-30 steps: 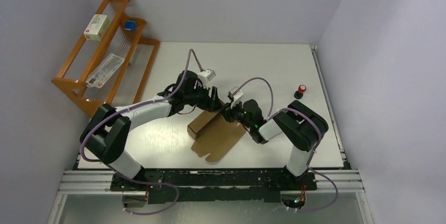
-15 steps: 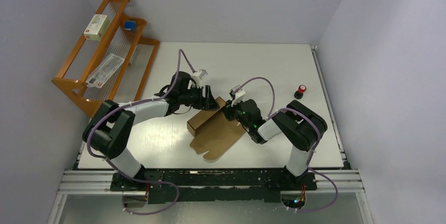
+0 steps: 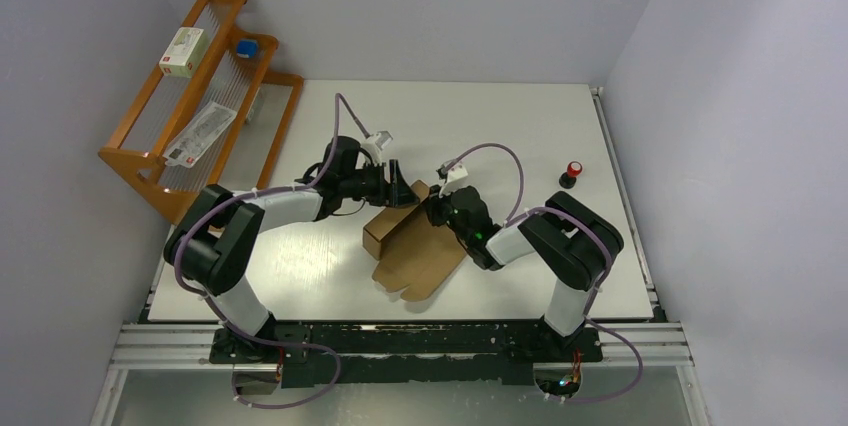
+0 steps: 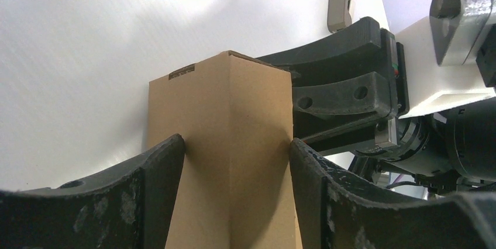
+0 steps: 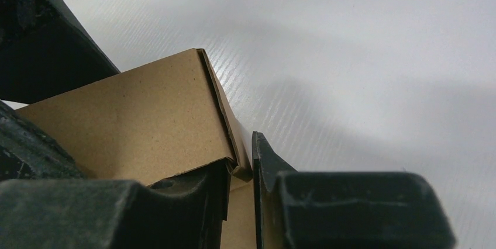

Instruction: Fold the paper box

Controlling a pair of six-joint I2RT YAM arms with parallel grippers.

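The paper box (image 3: 422, 258) lies near the middle of the white surface (image 3: 520, 126), between the two arms. Its near part is flat on the surface, with scalloped flaps toward the bases. Its far-left part stands up as a folded wall section.

The left end effector (image 4: 233, 158) straddles that raised section at a fairly wide spread. Both fingers (image 4: 146, 184) press against opposite cardboard faces, so it grips the raised corner. The right end effector (image 5: 241, 164) is nearly closed, pinching a thin cardboard wall edge at the box's far corner. A slightly crumpled lip shows right at the pinch.

By its look, the plain corrugated board is light and stiff across its panels but gives readily along the scored creases. It would likely slide on the smooth surface, so one arm should anchor it while the other folds. Edges and tabs probably crush or dog-ear under a hard pinch, as the lip suggests. The best holds are flat against panel faces near a crease, or a shallow pinch on a wall's top edge. Flap tips would bend away.
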